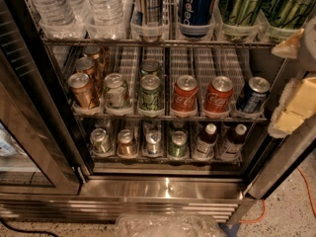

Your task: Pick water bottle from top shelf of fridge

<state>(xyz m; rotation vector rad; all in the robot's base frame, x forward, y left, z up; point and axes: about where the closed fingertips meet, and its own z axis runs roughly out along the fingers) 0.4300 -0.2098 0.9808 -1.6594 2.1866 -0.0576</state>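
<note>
The fridge [168, 189] stands open, with the glass door [34, 132] on the left shut. The top shelf [163, 42] runs across the upper part of the view. The water bottle [49, 9] sits in its far-left lane, with a second water bottle [106, 6] just beside it, then tall cans including a blue Pepsi can [196, 6]. The gripper [292, 90] hangs at the right edge, outside the racks and well apart from the bottles — it's open. Soda cans [185, 95] fill the middle rack, and small dark bottles [206, 141] sit on the rack below, toward the right.
</note>
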